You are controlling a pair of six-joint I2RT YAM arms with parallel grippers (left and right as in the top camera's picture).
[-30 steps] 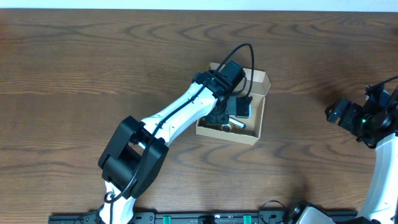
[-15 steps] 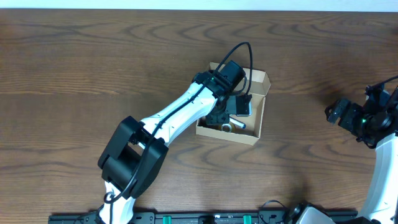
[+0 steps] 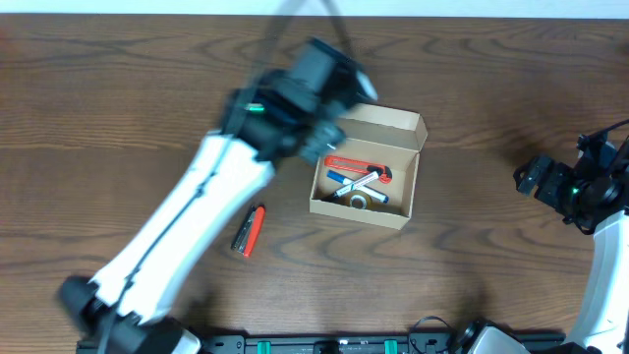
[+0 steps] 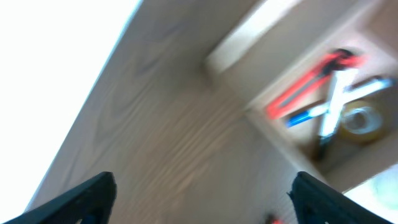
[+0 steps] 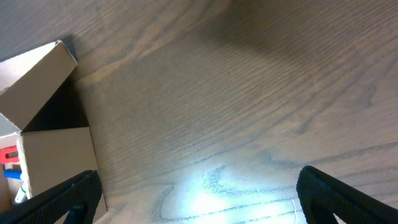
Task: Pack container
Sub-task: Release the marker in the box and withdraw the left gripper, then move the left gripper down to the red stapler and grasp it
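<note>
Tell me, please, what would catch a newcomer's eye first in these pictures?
The motion-blurred left arm stretches diagonally across the table's left half. Just right of it sits the open cardboard box, holding a red tool, a blue marker and a tape roll. A red-and-black pen-like object lies on the wood left of the box.

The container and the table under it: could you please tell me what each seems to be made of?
The container looks like plain cardboard: matte tan, thin folded walls and flap. The table appears wood or wood-look laminate: dark brown grain, slight sheen.
</note>
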